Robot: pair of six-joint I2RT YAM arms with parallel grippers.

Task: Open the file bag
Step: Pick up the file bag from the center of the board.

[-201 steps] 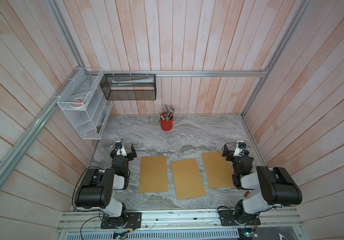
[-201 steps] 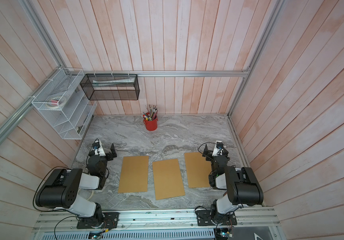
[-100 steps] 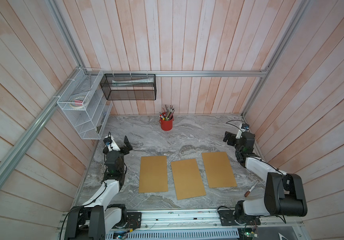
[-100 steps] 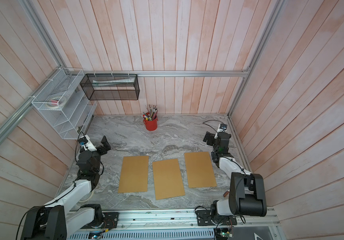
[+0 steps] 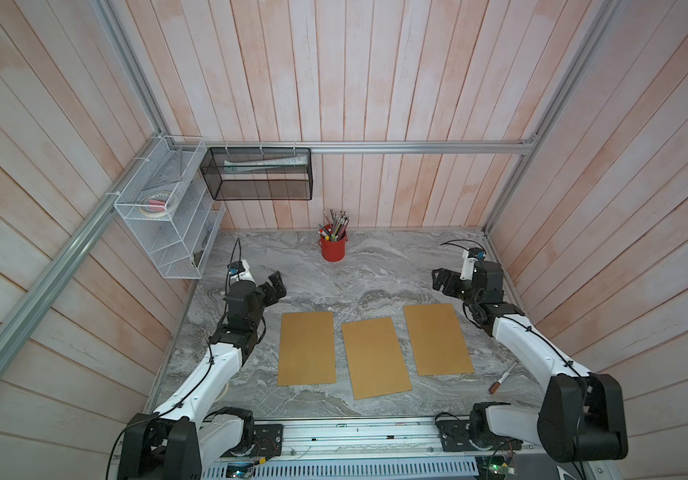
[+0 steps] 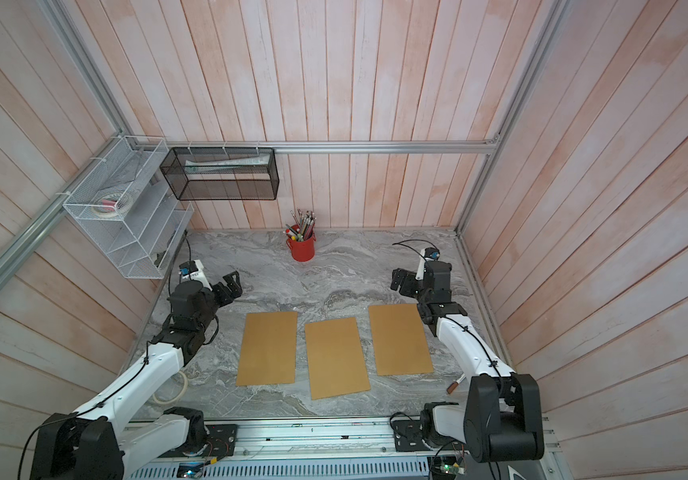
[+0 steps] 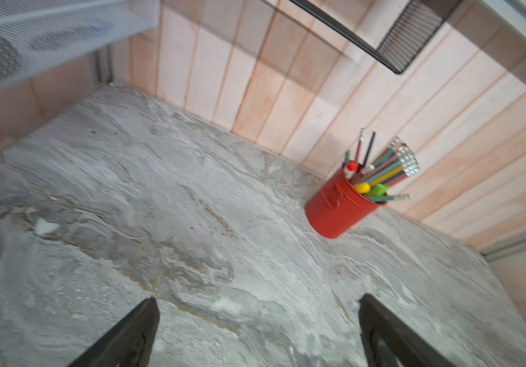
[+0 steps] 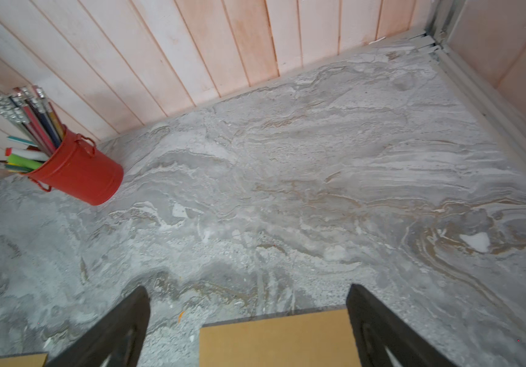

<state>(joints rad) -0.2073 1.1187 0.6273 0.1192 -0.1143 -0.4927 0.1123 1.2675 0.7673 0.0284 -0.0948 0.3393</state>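
File bags lie three in a row on the marble table: the left file bag, the middle file bag, slightly skewed, and the right file bag. All are flat, shut and apart from one another. Which one the task means cannot be told from the pictures.

A second ago both arms sat folded low by their bases; now both have stretched forward and risen. The left gripper hangs beyond the far corner of the left file bag. The right gripper hangs just past the far edge of the right file bag, and that edge shows low between its fingers in the right wrist view. Both pincers stand wide apart and hold nothing, and neither touches a bag.

The approach has therefore begun, but the opening itself seems wholly ahead. The red pencil cup stands by the back wall, well clear, and a marker lies near the right arm.
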